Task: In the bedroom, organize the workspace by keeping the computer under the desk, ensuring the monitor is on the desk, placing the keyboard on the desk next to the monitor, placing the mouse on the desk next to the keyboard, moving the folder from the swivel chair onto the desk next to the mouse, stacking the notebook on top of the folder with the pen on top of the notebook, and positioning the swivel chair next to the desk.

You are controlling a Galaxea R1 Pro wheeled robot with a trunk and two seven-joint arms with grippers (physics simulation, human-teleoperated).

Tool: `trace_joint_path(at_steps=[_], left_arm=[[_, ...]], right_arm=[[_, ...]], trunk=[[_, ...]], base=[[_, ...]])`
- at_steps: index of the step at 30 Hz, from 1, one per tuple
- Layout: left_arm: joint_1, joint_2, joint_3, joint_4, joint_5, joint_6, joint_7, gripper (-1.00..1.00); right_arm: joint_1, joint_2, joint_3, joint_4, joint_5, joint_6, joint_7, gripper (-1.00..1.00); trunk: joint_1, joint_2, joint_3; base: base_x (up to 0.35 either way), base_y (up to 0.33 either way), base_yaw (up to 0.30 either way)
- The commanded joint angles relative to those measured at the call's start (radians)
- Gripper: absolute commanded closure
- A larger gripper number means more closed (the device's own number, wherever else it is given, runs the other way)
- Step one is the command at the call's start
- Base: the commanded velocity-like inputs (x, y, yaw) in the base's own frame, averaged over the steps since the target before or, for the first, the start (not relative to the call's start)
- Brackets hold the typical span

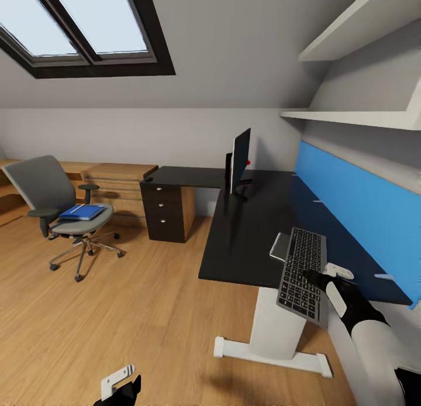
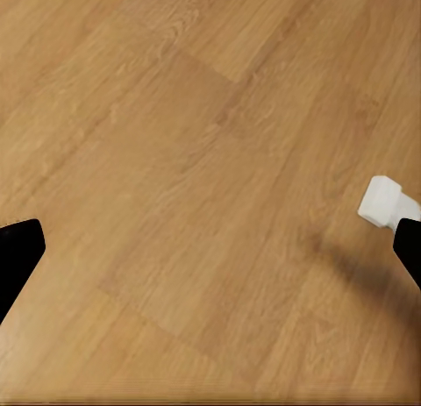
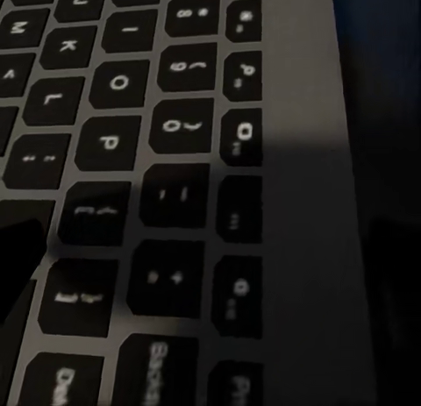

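While the desk (image 1: pixel 245 230) carries the monitor (image 1: pixel 240 160) at its corner, your keyboard (image 1: pixel 303 274) lies at the near end, its front overhanging the edge. Judged stiff, flat, light; grip a long edge. Your right gripper (image 1: pixel 316 277) is on its right edge, its fingers wide open. Left gripper (image 1: pixel 120 382) hangs released over the floor (image 2: pixel 175 160).

Desk (image 1: pixel 251 219) top: smooth black, slight sheen. Floor (image 1: pixel 117 312): light wood grain. Swivel chair (image 1: pixel 58 210): grey cloth, chrome base. Keyboard (image 1: pixel 301 274): matt dark keys, silvery base.
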Motion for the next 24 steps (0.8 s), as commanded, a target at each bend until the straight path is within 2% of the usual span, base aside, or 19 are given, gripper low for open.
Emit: trace_joint_path(at_steps=[1, 12, 24], left_arm=[[0.000, 0.000, 0.001, -0.001, 0.011, -0.001, 0.001, -1.00], [0.000, -0.001, 0.000, 0.000, 0.010, 0.000, 0.001, -1.00], [0.000, -0.001, 0.000, 0.000, 0.010, 0.000, 0.001, -1.00]], right_arm=[[0.000, 0.000, -0.002, 0.009, -0.012, 0.009, -0.008, -1.00], [0.000, 0.000, -0.002, 0.009, -0.011, 0.009, -0.008, -1.00], [0.000, 0.000, -0.002, 0.009, -0.012, 0.009, -0.008, -1.00]], trunk=[[0.000, 0.000, -0.001], [0.000, 0.000, -0.001], [-0.046, 0.084, 0.036]], base=[[-0.080, -0.063, 0.000], [-0.019, -0.015, 0.000], [0.000, 0.000, 0.000]])
